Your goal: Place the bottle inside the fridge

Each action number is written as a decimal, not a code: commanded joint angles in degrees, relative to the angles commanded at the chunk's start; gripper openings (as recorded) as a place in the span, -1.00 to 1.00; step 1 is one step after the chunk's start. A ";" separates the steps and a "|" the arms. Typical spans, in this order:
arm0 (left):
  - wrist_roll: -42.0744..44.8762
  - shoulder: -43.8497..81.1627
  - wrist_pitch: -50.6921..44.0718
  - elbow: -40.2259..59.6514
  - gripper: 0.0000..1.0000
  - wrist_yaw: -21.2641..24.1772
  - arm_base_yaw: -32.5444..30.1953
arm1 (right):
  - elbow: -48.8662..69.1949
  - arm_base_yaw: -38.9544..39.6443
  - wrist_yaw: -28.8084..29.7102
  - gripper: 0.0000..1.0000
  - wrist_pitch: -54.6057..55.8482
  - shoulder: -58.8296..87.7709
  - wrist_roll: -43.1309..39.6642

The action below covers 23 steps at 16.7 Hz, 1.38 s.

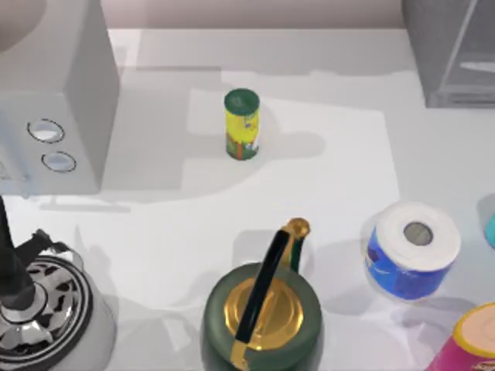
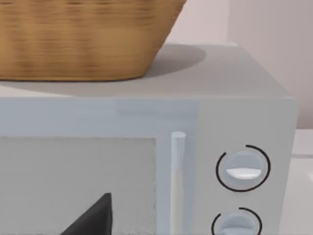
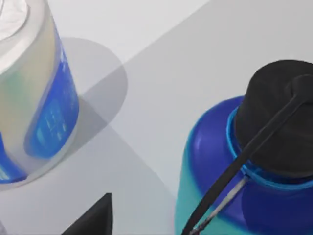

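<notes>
The bottle stands close in front of my right gripper in the right wrist view. It is blue above and teal below, with a black cap and a thin black strap. In the top view just a teal sliver of the bottle peeks in at the right edge, beyond the paper roll. The fridge is the tall grey cabinet with a clear front panel at the far right corner. My left gripper hangs at the table's left, facing the front of the microwave.
A light grey microwave with two dials stands far left, a wicker basket on top. A yellow-green canister is mid-table, a green and gold kettle at the front, a blue-wrapped paper roll and a pink canister at the right.
</notes>
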 joint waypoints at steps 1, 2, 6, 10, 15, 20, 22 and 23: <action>0.00 0.00 0.00 0.00 1.00 0.00 0.00 | -0.35 1.18 0.47 1.00 2.40 0.62 1.79; 0.00 0.00 0.00 0.00 1.00 0.00 0.00 | -0.74 2.37 0.99 1.00 5.00 1.47 3.44; 0.00 0.00 0.00 0.00 1.00 0.00 0.00 | -2.38 5.95 2.87 1.00 14.78 6.27 7.98; 0.00 0.00 0.00 0.00 1.00 0.00 0.00 | -2.84 6.90 3.53 1.00 18.56 8.82 9.01; 0.00 0.00 0.00 0.00 1.00 0.00 0.00 | -2.84 6.90 3.53 0.70 18.56 8.82 9.01; 0.00 0.00 0.00 0.00 1.00 0.00 0.00 | -2.84 6.90 3.53 -0.04 18.56 8.82 9.01; 0.00 0.00 0.00 0.00 1.00 0.00 0.00 | -2.84 6.90 3.53 -0.34 18.56 8.82 9.01; 0.00 0.00 0.00 0.00 1.00 0.00 0.00 | -2.84 6.90 3.53 -0.49 18.56 8.82 9.01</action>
